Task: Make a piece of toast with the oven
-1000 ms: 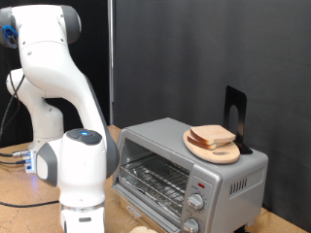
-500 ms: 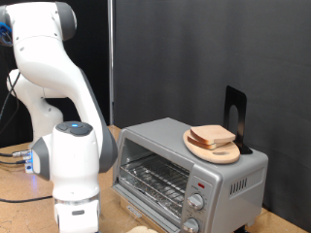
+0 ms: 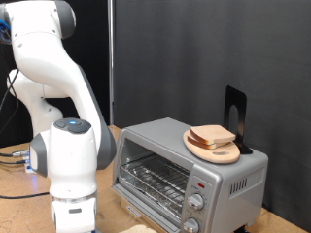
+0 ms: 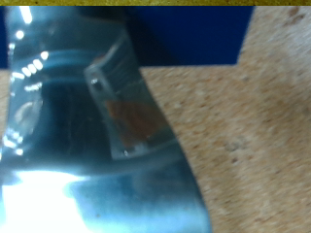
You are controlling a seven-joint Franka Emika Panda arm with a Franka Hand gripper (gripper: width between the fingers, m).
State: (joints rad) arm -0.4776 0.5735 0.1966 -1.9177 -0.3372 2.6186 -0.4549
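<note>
1. On the exterior view's right, the oven (image 3: 190, 167) stood on the table (image 3: 19, 216) with the wire rack (image 3: 155, 181) bare inside.
2. Atop the oven sat a round wooden board (image 3: 213, 148) carrying stacked bread slices (image 3: 212, 136), with a black stand (image 3: 235, 115) just behind them.
3. A pale, rounded edge (image 3: 139, 229) showed at the exterior view's bottom, just beside the oven; it may have been the piece of toast, but too little of it was visible to be sure.
4. The arm (image 3: 64, 146) was bent low at the exterior view's left, its wrist pointing down past the bottom edge, so the gripper itself was out of that picture.
5. The wrist view was filled by a shiny, blurred metal surface (image 4: 87, 136) against the speckled table and a blue block (image 4: 194, 34); the jaws were partly open.
6. Judging by the empty rack, the step in hand looked like fetching a slice from low beside the door; the bread was not yet loaded, and loading it would call for a firm hold and a level carry onto the rack.
</note>
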